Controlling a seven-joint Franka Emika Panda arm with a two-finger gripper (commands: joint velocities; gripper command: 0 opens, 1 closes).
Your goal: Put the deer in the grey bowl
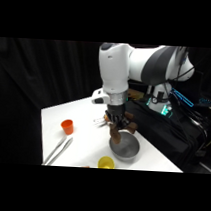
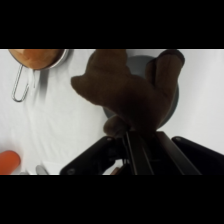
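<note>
— Where was the dark brown toy deer [image 2: 127, 95] with the stubby legs?

— Off the tabletop, hanging from the arm's black two-finger gripper [image 1: 116, 121], directly above the round, shiny grey metal bowl [image 1: 125, 147]. In the wrist view its body covered most of the bowl [image 2: 175, 102], with only a dark grey arc showing around it.

— And the fingers?

— Clenched on the deer's lower end; its legs stuck out away from them.

— Where did the bowl sit?

— Near the white table's [image 1: 87, 135] front edge, toward the right corner.

— What lay around it?

— A small yellow cup [image 1: 106, 162] just beside it at the front edge, a small orange cup [image 1: 67, 126] well apart toward the left edge, and metal tongs [image 1: 58, 150] between that cup and the front edge. The wrist view also caught a small round brown-orange dish [image 2: 37, 57] with a wire handle.
</note>
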